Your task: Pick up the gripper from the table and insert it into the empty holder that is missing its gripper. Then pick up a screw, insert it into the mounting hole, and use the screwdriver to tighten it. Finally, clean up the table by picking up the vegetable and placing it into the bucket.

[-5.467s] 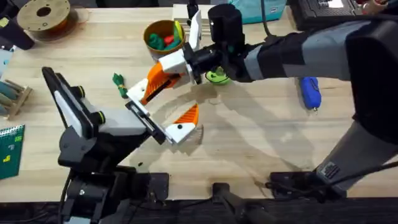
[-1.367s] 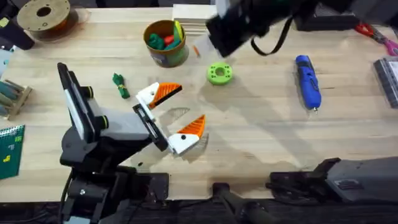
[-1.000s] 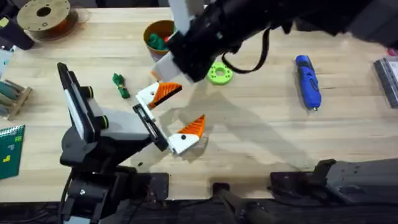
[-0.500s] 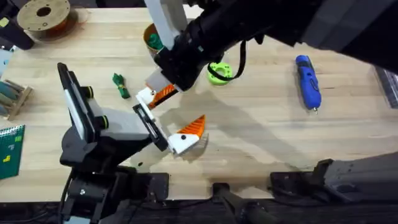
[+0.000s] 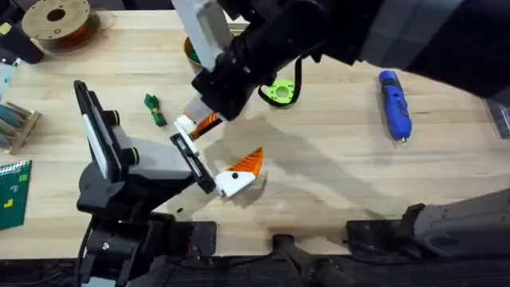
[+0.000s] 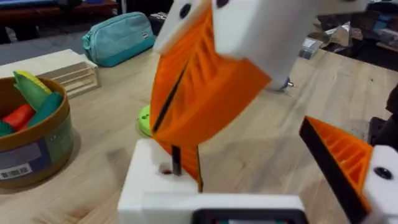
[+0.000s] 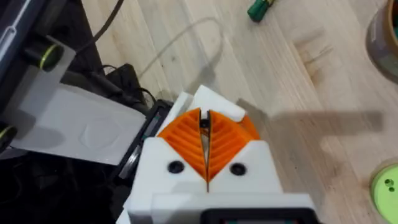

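Overhead view: right claw positioned over the holder on the left claw.

From the left: the vegetable (image 5: 154, 110) lies on the worktop (image 5: 335, 179). The left claw (image 5: 241, 135) stands wide open and grips nothing. Its upper finger is the holder (image 5: 185, 125), with the gripper (image 5: 207, 120) apparently seated on it. The right claw (image 7: 205, 142) hangs just above, pads pressed together. A small dark item at their seam may be a screw, but this cannot be confirmed. Hazard: the pads mask the mounting hole, so an off-centre descent could unseat the gripper or drop the item. The screwdriver (image 5: 394, 104) lies far right.
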`<state>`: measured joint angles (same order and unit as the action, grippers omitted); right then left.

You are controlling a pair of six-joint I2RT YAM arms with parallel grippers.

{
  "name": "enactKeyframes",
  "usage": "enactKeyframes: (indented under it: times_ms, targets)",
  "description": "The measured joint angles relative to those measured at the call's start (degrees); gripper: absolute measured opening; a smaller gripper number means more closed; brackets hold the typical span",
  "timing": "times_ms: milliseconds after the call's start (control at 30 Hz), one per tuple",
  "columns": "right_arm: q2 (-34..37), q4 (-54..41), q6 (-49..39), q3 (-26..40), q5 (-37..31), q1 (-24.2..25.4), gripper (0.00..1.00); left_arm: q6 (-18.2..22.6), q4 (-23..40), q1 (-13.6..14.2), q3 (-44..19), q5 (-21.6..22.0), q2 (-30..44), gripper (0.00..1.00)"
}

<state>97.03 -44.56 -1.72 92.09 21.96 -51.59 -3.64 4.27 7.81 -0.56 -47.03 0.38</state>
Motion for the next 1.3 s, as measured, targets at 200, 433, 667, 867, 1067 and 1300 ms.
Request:
enactKeyframes:
  times_ms: [200,433,667,867,1067,1300]
  targets:
    - [0.0,0.0,0.0,0.0,-0.2,0.0,0.007,0.0,0.0,0.0,0.0,0.0,0.0,0.987]
    - [0.0,0.4,0.0,0.0,-1.7,0.0,0.007,0.1,0.0,0.0,0.0,0.0,0.0,0.987]
    - [0.0,1.0,0.0,0.0,-2.6,0.0,0.007,0.2,0.0,0.0,0.0,0.0,0.0,0.987]
    - [0.0,0.6,0.0,0.0,-2.6,0.0,0.007,0.2,0.0,0.0,0.0,-0.1,0.0,0.987]
    - [0.1,0.4,0.0,0.0,-2.6,-0.6,0.007,0.2,0.0,0.0,0.0,-0.2,0.0,0.987]
    - [0.1,0.4,0.0,0.0,-3.1,-0.7,0.007,0.2,0.0,0.0,0.0,-0.2,0.0,0.987]
